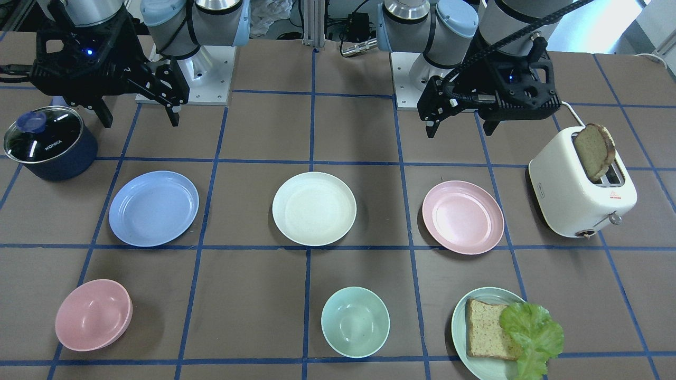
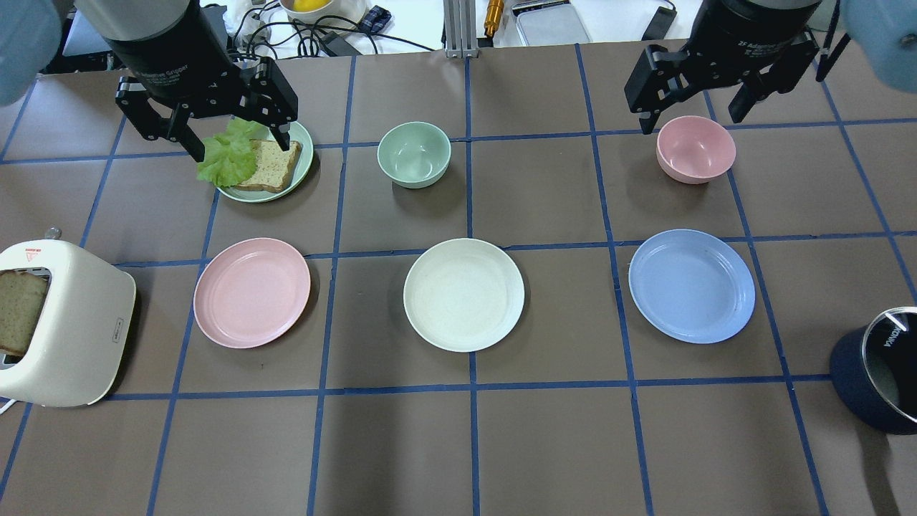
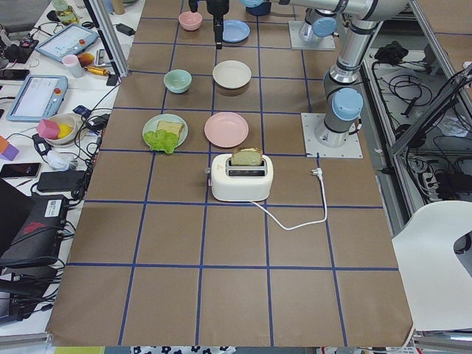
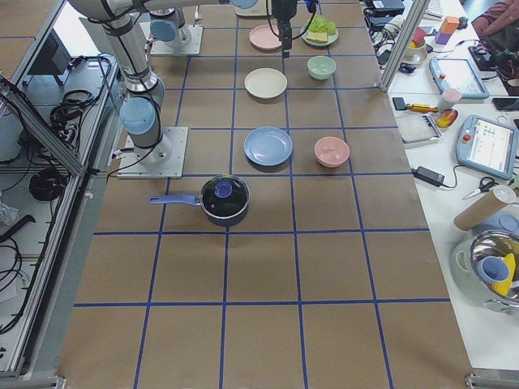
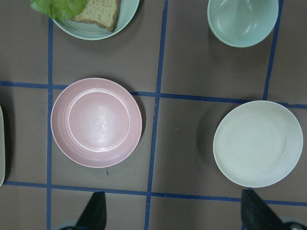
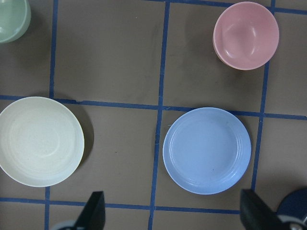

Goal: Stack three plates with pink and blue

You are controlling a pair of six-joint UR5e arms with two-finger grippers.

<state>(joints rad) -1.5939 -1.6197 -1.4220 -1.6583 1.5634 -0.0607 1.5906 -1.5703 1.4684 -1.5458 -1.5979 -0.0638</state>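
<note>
Three equal plates lie apart in a row across the table's middle. The pale pink plate (image 1: 463,217) (image 2: 252,292) (image 5: 96,122) is on my left. The cream-white plate (image 1: 314,208) (image 2: 463,294) (image 5: 258,143) (image 6: 39,141) is in the centre. The light blue plate (image 1: 153,208) (image 2: 691,285) (image 6: 206,150) is on my right. My left gripper (image 1: 459,129) (image 2: 240,147) (image 5: 173,215) hangs open and empty high above the table. My right gripper (image 1: 140,121) (image 2: 693,120) (image 6: 172,213) is also open, empty and high.
A white toaster (image 1: 581,190) (image 2: 64,330) holding bread stands at my far left. A dark lidded pot (image 1: 50,142) (image 2: 881,369) stands at my far right. Beyond the plates are a pink bowl (image 1: 93,315) (image 2: 695,148), a mint bowl (image 1: 355,322) (image 2: 414,154) and a mint plate (image 1: 455,327) (image 2: 265,197) with bread and lettuce.
</note>
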